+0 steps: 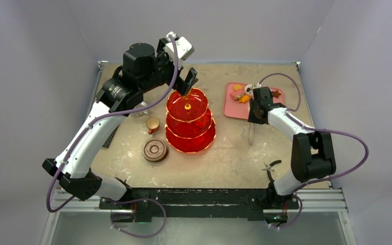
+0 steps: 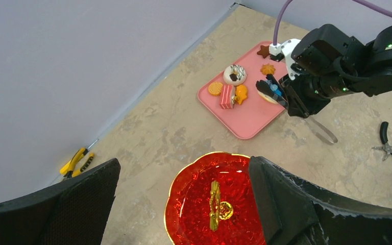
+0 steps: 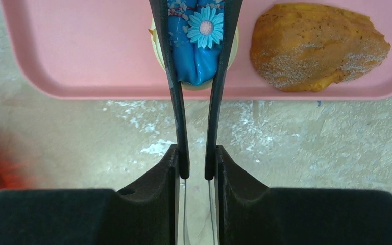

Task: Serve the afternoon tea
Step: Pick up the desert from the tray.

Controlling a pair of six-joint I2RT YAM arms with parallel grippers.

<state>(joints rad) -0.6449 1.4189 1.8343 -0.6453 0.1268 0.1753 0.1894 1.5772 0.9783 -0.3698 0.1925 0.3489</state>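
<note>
Right gripper fingers clamp both arms of the black tongs, jaws nearly closed. Tong tips squeeze a blue-iced pastry with a daisy on top, over the pink tray, beside a sugared orange pastry. The right wrist view shows that pinch most clearly. Left wrist view: left gripper wide open, holding nothing, above the glossy red translucent three-tier stand with scalloped gold rim and gold handle. Top view: stand mid-table, brown cup and ridged round saucer apart, just left of it.
</note>
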